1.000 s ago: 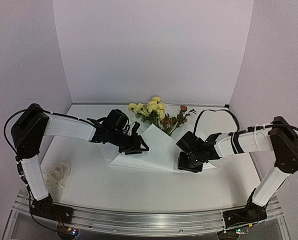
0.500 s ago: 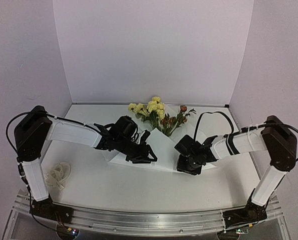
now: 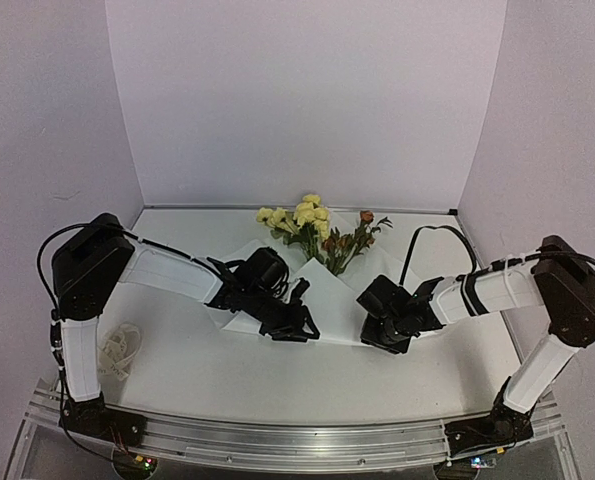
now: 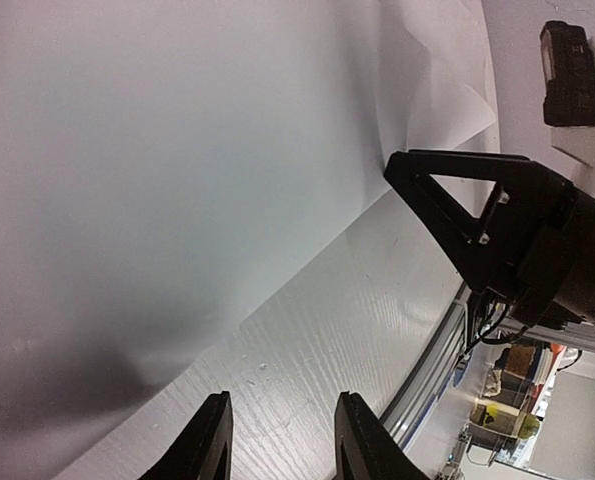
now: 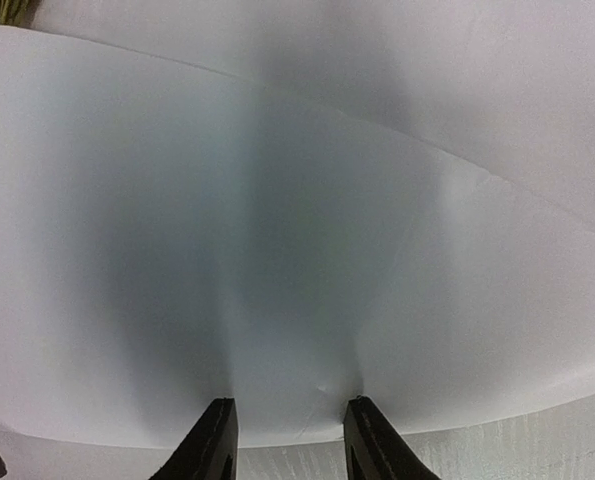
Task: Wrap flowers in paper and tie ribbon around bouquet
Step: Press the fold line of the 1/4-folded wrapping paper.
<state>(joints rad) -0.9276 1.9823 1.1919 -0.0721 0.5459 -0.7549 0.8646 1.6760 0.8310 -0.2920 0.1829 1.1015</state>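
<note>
Top external: paper (image 3: 339,298) folded over the stems mid-tabletop (image 3: 227,375), flowers (image 3: 312,225) at its far edge; ribbon (image 3: 115,350) heaped near-left; left jaws apart beside paper's near edge; right jaws apart at its near-right edge.

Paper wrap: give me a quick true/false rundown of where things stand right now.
1. The flowers lie at the far edge of the paper. True.
2. The ribbon is tied round the stems. False: it lies loose at the left side of the table.
3. The left pincer has its jaws apart with nothing between them. True.
4. The right pincer is over the flower heads. False: it is at the paper's near edge.
5. The paper is rolled into a cone. False: it lies on the table, folded over the stems.
</note>
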